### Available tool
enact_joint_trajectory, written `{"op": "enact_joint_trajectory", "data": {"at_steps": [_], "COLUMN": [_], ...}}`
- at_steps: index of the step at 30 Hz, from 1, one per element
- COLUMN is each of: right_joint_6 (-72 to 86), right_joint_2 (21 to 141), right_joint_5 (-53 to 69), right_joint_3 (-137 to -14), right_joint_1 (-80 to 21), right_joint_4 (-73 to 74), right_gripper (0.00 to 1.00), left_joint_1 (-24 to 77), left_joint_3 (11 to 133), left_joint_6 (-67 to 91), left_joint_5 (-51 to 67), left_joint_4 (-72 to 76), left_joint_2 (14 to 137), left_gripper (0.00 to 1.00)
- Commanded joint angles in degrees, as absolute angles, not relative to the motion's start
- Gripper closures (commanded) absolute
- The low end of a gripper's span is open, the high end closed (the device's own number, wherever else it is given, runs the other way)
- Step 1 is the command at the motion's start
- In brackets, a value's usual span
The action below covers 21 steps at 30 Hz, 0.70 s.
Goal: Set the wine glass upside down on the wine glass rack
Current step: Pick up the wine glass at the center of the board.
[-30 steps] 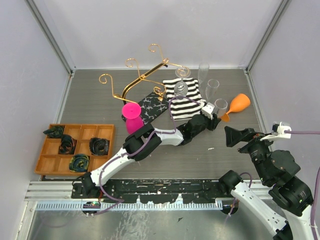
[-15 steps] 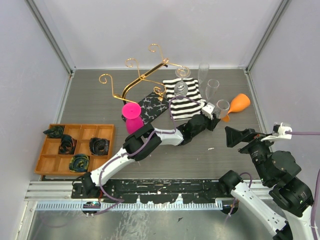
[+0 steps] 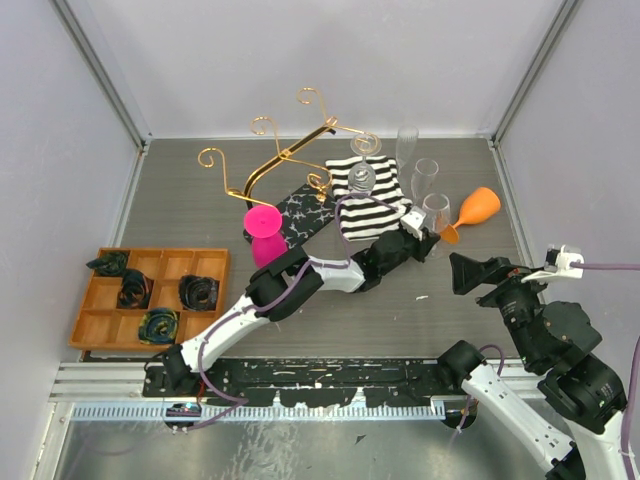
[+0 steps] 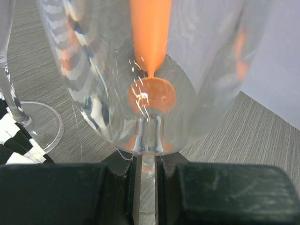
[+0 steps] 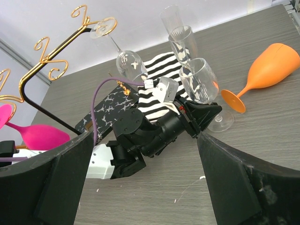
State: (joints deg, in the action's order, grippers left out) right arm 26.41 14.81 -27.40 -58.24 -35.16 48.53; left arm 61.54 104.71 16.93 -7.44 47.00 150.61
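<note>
The glass (image 3: 435, 210) stands roughly upright, leaning a little, on the right half of the table, just off the near right corner of the cloth (image 3: 365, 195) and well apart from the rack (image 3: 290, 153); its foot is low by the tabletop, but I cannot tell whether it touches. The left claw (image 3: 430, 234) is closed on its stem, just under the bowl; in the left wrist view the black fingers (image 4: 56, 192) sit on either side of the thin stem with only that sliver between them, and the clear bowl fills most of the picture. Just to its right the orange glass (image 3: 476, 210) lies on its side, foot toward the held one; behind it stand the near flute (image 3: 425, 178) and the far flute (image 3: 407, 148). The rack's gold wire rises from a marbled black base (image 3: 300, 212) left of the cloth; a hung glass (image 3: 362, 178) dangles upside down from its right hook; the pink glass (image 3: 263, 235) hangs upside down at the rack's near left end. The right claw (image 3: 463, 275) hovers over the near right of the table, fingers spread wide, holding nothing. A tray (image 3: 165, 252) sits at the near left.
</note>
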Motion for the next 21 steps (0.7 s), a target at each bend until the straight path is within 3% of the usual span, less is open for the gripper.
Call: {"op": "enact_joint_trajectory", "data": {"at_steps": [1,7,9,21], "right_joint_6": [27.1,27.2,27.3,24.9], "right_joint_2": [14.6,14.8,14.9,15.0], "right_joint_5": [-27.7,-27.1,-27.1,-28.7], "right_joint_3": [-58.0,-57.5,-57.4,-57.6], "right_joint_1": [-35.3,-35.3,-35.3,-35.3], "right_joint_4": [46.4,46.0,45.9,45.9], "right_gripper": [0.02,0.02,0.02,0.02], "left_joint_1": [61.3,62.0,62.3,65.6], "left_joint_3": [101.8,98.1,97.0,86.4], "left_joint_6": [15.6,12.6,11.1,4.0], "left_joint_5": [-6.4,-5.5,-5.5,-5.7], "left_joint_4": [50.2,51.3,51.1,53.9], "left_joint_2": [150.0,147.7,146.8,139.7], "left_gripper": [0.85,0.9,0.99,1.0]}}
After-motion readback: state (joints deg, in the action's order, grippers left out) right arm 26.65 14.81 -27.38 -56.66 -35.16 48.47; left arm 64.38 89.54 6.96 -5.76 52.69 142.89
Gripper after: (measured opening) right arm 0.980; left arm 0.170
